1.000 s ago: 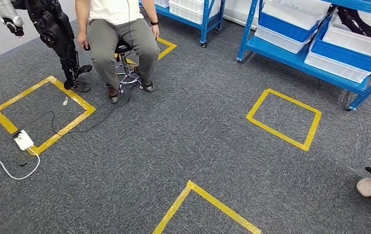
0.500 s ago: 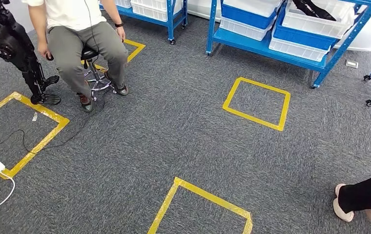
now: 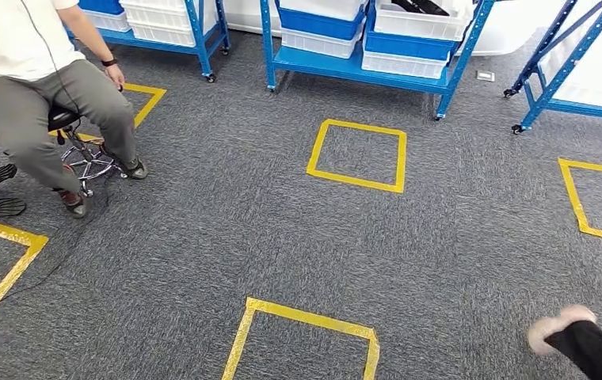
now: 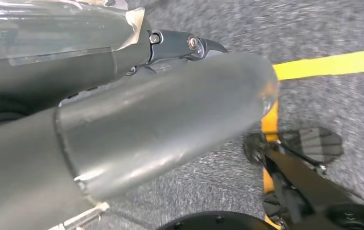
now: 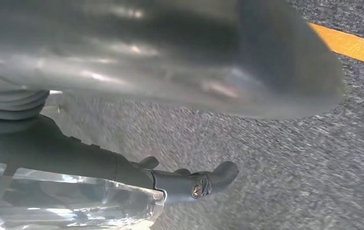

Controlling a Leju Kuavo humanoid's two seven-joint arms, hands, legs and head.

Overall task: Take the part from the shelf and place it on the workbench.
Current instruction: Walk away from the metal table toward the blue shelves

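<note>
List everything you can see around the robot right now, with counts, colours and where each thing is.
Racks: three, blue, along the far side.
Bins: several, white and blue, on the racks.
Dark part: black, in the centre rack's top bin; count unclear.
Tape squares: five, yellow, on grey carpet.
Stool: one, black, left.
Seated person: one, on the stool.
Shoe: one, pale, blurred, lower right.
Left hand: grey, over carpet.
Right hand: grey, over carpet.

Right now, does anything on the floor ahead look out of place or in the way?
Nothing spilled or damaged. A person's foot juts in at lower right, blurred. A seated person is at left beside the blue shelf.
</note>
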